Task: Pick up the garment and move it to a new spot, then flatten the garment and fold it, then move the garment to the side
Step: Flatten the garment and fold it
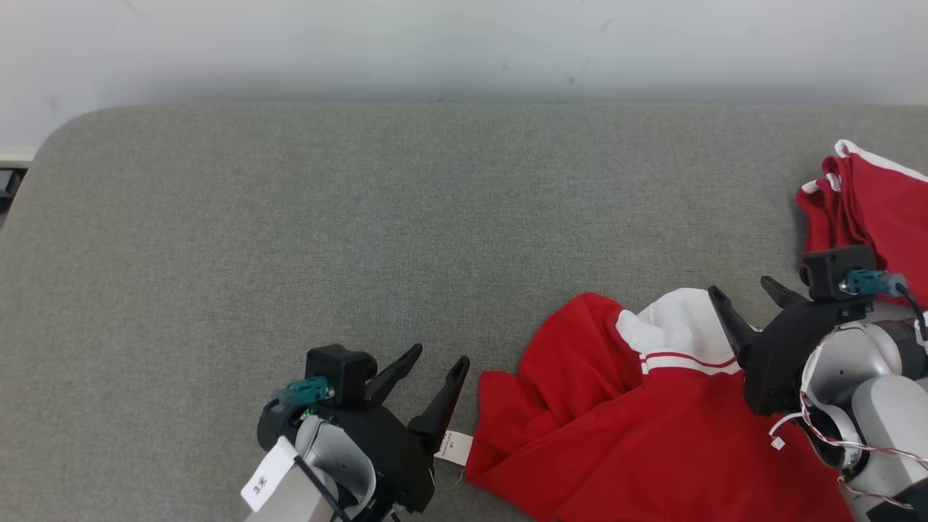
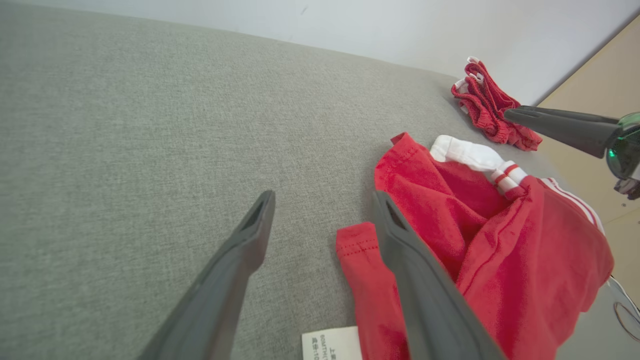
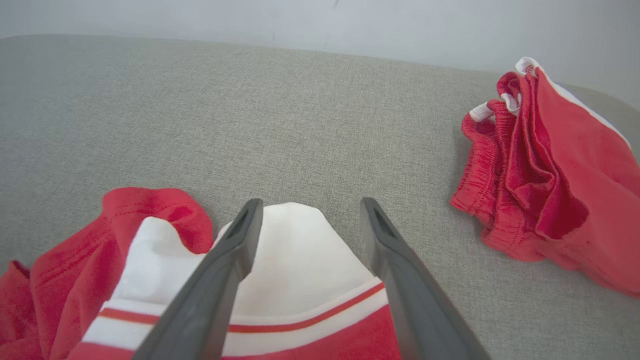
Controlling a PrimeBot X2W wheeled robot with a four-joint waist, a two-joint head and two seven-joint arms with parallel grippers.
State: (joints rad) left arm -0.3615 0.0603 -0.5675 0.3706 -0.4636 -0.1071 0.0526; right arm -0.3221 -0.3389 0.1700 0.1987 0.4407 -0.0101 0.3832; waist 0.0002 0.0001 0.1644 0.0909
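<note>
The garment (image 1: 623, 428) is a red top with a white, red-striped collar, lying crumpled on the grey table (image 1: 362, 217) at the lower right. Its white label (image 1: 454, 447) pokes out at its left edge. My left gripper (image 1: 440, 357) stands open just left of the cloth, holding nothing; in the left wrist view the left gripper (image 2: 324, 199) has its right finger over the red hem of the garment (image 2: 500, 250). My right gripper (image 1: 741, 286) is open above the white collar, and in the right wrist view the right gripper (image 3: 311, 206) has nothing between its fingers over the garment (image 3: 300, 270).
A second red garment (image 1: 870, 210) with white trim lies bunched at the table's far right edge, just beyond my right arm; this red bundle (image 3: 545, 185) is also in the right wrist view. A pale wall (image 1: 464, 43) runs behind the table.
</note>
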